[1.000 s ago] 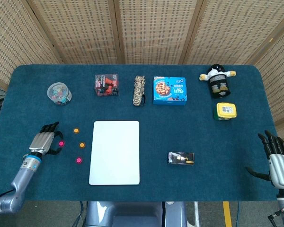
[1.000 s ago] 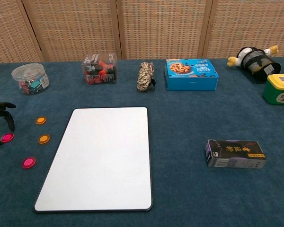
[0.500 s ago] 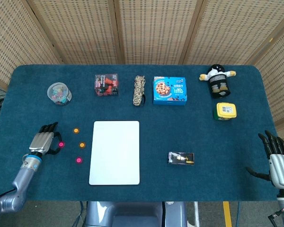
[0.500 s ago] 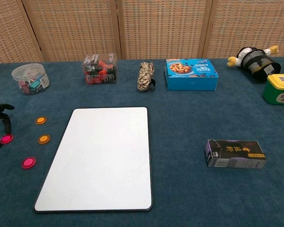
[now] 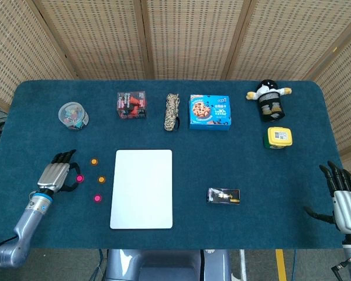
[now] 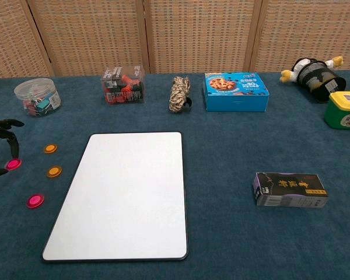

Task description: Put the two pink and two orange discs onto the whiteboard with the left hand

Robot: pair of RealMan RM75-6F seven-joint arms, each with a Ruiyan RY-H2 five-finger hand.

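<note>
My left hand lies at the table's left side and pinches one pink disc between thumb and a finger. In the chest view only the fingers of that hand show at the left edge, with the pink disc at their tips. Two orange discs and the second pink disc lie on the blue cloth between the hand and the whiteboard. The whiteboard is bare. My right hand rests open at the far right edge.
Along the back stand a clip jar, a clear box of red parts, a rope coil, a blue cookie box, a plush toy and a yellow tub. A small black box lies right of the whiteboard.
My left hand has shifted slightly right toward the whiteboard, and the pinched pink disc has moved with it and risen a little. The right hand and the other discs are unmoved.
</note>
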